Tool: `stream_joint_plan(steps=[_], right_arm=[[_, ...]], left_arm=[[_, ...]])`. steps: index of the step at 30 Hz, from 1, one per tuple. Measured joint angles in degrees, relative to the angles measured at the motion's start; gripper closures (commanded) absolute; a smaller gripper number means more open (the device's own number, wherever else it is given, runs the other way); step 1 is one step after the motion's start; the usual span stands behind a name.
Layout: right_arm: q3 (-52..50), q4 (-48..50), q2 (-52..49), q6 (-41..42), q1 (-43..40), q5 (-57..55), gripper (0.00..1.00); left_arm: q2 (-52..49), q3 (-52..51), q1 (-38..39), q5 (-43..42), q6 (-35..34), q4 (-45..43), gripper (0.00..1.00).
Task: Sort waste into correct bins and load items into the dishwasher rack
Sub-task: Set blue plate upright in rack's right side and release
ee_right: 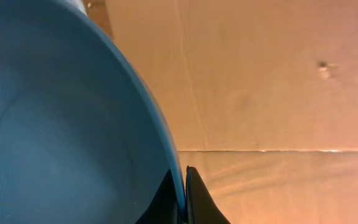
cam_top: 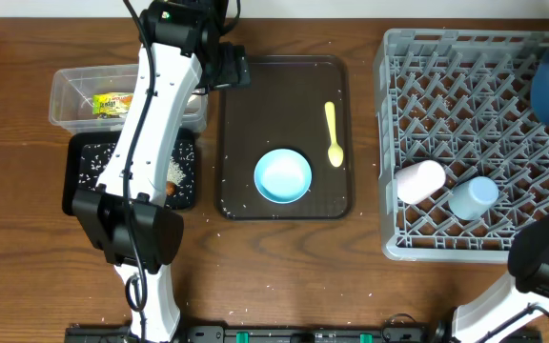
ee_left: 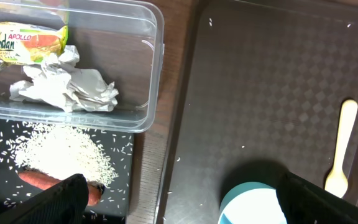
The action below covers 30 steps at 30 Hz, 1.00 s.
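Fingers (ee_right: 202, 208) of the right gripper (ee_right: 180, 182) are closed to a thin slit on the rim of the dark blue plate (ee_right: 55, 124). Grip is at the edge only; the plate body fills the wrist view to one side of them. From overhead we find the plate held aloft over the far right corner of the dishwasher rack (cam_top: 446, 105), partly cut off by the frame edge, so its exact tilt can't be told. Relation that matters: free peg rows lie below the plate and towards the robot's left. The pinkish-white cup (cam_top: 419, 181) and light blue cup (cam_top: 473, 197) occupy the near rows, well apart from it. We judge next step = lower plate edge-on btwn pegs, rim in line w/ a row. Left gripper (ee_left: 184, 180) is spread wide and empty above the brown serving tray (cam_top: 246, 114), so it is the nearer arm to the pale bowl (cam_top: 283, 175) and yellow spoon (cam_top: 334, 133). Spoon's long axis runs far-to-near.
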<state>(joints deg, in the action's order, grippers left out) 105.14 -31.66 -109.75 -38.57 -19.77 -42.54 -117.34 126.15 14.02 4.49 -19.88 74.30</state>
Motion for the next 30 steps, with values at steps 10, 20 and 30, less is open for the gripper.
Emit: stream_joint_plan(steps=[10, 20, 30], right_arm=[[0.02, 1.51, -4.44, -1.68, -0.31, 1.64, 0.99], [0.02, 10.69, -5.7, -6.16, 0.5, -1.09, 0.99], [0.02, 15.28, -6.6, -14.4, 0.13, -2.82, 0.99]], left_arm=[[0.0, -0.02, 0.0, 0.0, 0.0, 0.0, 0.01], [0.0, 0.0, 0.0, 0.0, 0.0, 0.0, 0.01], [0.0, -0.02, 0.0, 0.0, 0.0, -0.02, 0.01]])
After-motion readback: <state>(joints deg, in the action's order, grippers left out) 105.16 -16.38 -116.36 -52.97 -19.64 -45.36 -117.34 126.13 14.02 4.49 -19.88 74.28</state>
